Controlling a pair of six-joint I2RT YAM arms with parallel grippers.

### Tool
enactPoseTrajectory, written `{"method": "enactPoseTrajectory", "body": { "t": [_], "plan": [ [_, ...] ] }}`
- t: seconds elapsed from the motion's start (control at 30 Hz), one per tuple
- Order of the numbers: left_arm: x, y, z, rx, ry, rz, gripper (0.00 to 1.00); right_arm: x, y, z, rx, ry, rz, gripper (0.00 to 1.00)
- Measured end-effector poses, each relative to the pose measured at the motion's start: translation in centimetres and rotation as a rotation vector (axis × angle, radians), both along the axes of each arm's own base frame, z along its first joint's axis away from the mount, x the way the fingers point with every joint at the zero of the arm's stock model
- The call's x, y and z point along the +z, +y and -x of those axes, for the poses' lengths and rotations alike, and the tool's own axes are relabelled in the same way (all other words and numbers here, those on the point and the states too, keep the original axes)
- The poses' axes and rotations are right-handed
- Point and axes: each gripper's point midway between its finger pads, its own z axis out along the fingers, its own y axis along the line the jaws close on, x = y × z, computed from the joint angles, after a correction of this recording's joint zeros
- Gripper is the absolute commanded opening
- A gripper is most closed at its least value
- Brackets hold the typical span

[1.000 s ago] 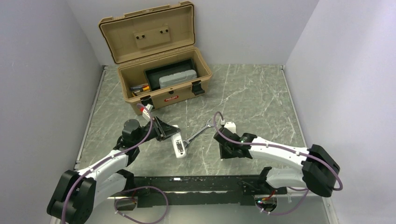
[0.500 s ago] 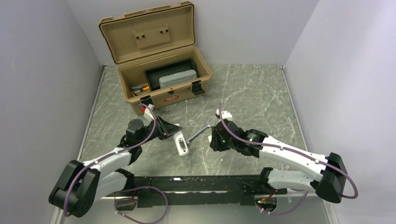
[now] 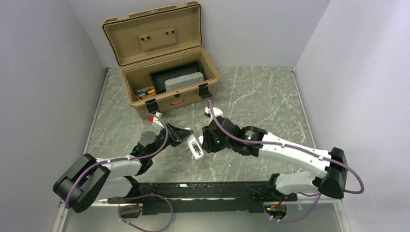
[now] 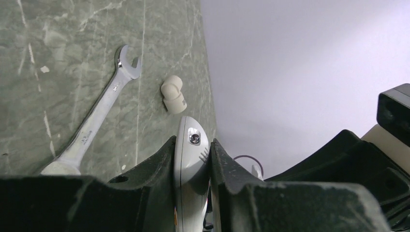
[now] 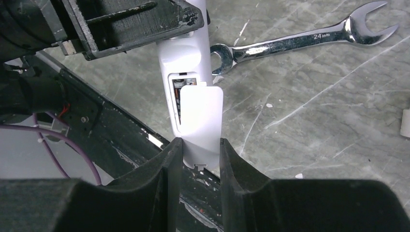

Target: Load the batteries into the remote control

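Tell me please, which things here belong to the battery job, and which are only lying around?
For the job: remote control in the left claw; battery cover in the right claw.
Just lying about: wrench; small white curved piece; open toolbox.

In the left wrist view the slim white plastic remote control [image 4: 192,164] runs off the bottom edge between the fingers of the left gripper [image 4: 192,141], which cover the silver open-ended wrench [image 4: 99,116] at its near end. In the right wrist view a flat white battery cover [image 5: 202,116] masks most of the remote's dark recess, so its contents are unclear. The right gripper [image 5: 199,141] conceals the cover's near corners, and the small white curved plastic piece [image 5: 406,123] is cut by the right edge. From above, the right arm hides the wrench.
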Motion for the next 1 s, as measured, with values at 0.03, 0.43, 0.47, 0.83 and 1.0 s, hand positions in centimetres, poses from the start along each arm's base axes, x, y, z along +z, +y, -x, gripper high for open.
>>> {"method": "enactPoseTrajectory", "body": {
  "t": [0.03, 0.43, 0.47, 0.83, 1.0],
  "plan": [
    [0.1, -0.1, 0.0, 0.003, -0.005, 0.004, 0.0, -0.1, 0.1, 0.1, 0.005, 0.002, 0.004, 0.23],
    [1.1, -1.1, 0.2, 0.024, -0.031, 0.017, 0.0, -2.2, 0.8, 1.1, 0.046, 0.045, 0.069, 0.25],
    [1.2, -1.2, 0.2, 0.023, -0.033, 0.018, 0.0, -2.5, 0.8, 1.2, 0.05, 0.05, 0.076, 0.25],
    [1.3, -1.6, 0.6, 0.007, -0.039, 0.021, 0.0, -3.0, 0.9, 1.5, 0.058, 0.068, 0.1, 0.25],
    [1.1, -1.8, 0.7, 0.0, -0.036, 0.017, 0.0, -2.9, 1.0, 1.5, 0.061, 0.067, 0.101, 0.26]
  ]
}}
